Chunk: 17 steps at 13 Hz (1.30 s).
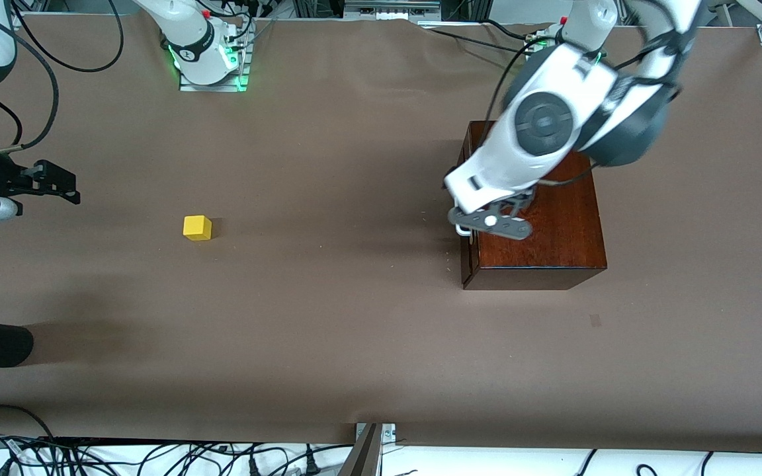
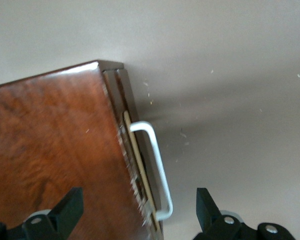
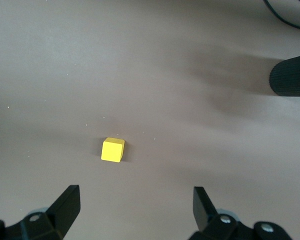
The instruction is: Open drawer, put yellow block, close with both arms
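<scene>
Drawer (image 2: 140, 172) barely cracked, pale strip showing at the box (image 1: 553, 225) front, white handle (image 2: 157, 170) sticking out toward the right arm's end of the table. My left gripper (image 2: 140, 215) hangs over the box's handle edge, fingers (image 2: 70, 210) spread, nothing grasped. Yellow block (image 1: 197, 227) sits on the table (image 1: 354, 330), well apart from the box, toward the right arm's end. My right gripper (image 3: 135, 210) hovers high over the table, well away from the block, splayed wide, empty.
</scene>
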Available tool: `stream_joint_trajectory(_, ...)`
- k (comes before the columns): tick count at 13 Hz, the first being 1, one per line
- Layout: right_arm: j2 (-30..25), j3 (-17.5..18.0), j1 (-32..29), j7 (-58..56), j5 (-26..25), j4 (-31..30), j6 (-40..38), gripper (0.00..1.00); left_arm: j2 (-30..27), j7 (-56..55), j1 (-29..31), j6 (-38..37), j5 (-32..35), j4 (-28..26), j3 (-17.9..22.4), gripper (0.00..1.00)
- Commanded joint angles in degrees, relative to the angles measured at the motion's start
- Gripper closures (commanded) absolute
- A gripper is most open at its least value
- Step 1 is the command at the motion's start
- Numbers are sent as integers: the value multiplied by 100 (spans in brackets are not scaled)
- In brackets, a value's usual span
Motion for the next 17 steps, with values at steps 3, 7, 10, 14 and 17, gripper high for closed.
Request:
stream_joint_trajectory(3,-17,16,-17,-28,94,71,-97,0,481,-649,-298,162,328,141,24,0)
stream_joint_trajectory(7,-17,16,-17,-28,94,71,-89,0,446,-1379,-457,162,389,-315,32,0)
stream_joint_trajectory(10,-26,16,-17,-28,94,71,-89,0,446,-1556,-580,206,863,-492,6,0)
stream_joint_trajectory(14,-17,16,-17,-72,94,89,-71,0,463,-1687,-581,662,882,-825,15,0)
stream_joint_trajectory(17,-35,16,-9,-72,94,71,-97,0,464,-1741,-589,874,1091,-1028,6,0)
